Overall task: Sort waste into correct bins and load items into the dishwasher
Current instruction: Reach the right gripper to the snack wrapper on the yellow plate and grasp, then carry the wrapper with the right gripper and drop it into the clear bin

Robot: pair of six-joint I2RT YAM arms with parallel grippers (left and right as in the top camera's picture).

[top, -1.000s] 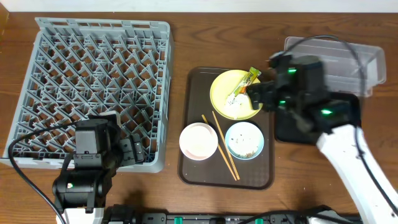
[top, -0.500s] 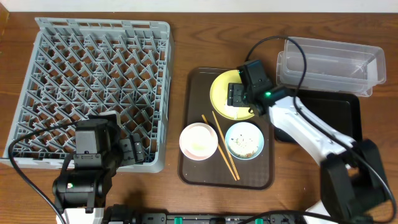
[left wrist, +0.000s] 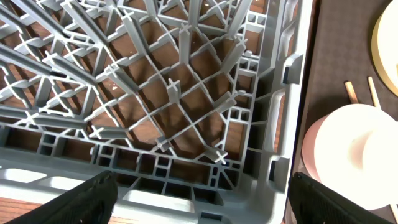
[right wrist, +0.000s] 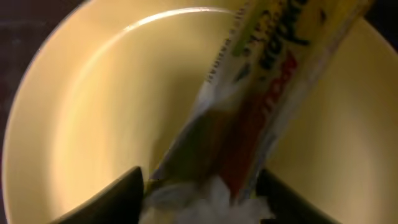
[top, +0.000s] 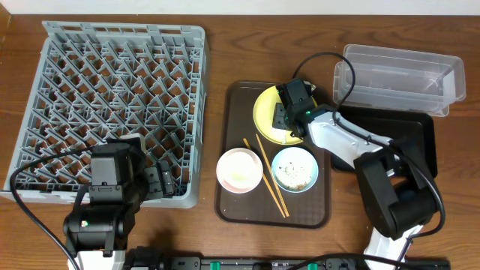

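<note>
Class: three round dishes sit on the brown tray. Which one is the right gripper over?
The yellow plate, at the far end of the tray, holding the wrapper. The right gripper hangs over it; the white bowl and blue bowl sit uncovered.

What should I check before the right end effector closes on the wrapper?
1. Right end effector open, a finger each side of the snack wrapper: ok.
2. Wrapper lying on the yellow plate: ok.
3. Wrapper alone between the fingers: not ok, the white tissue sits there too.
4. Fingers low enough to pinch: ok.
5. Clear tub unobstructed from above: ok.
6. Left end effector away, over the dish rack: ok.
</note>
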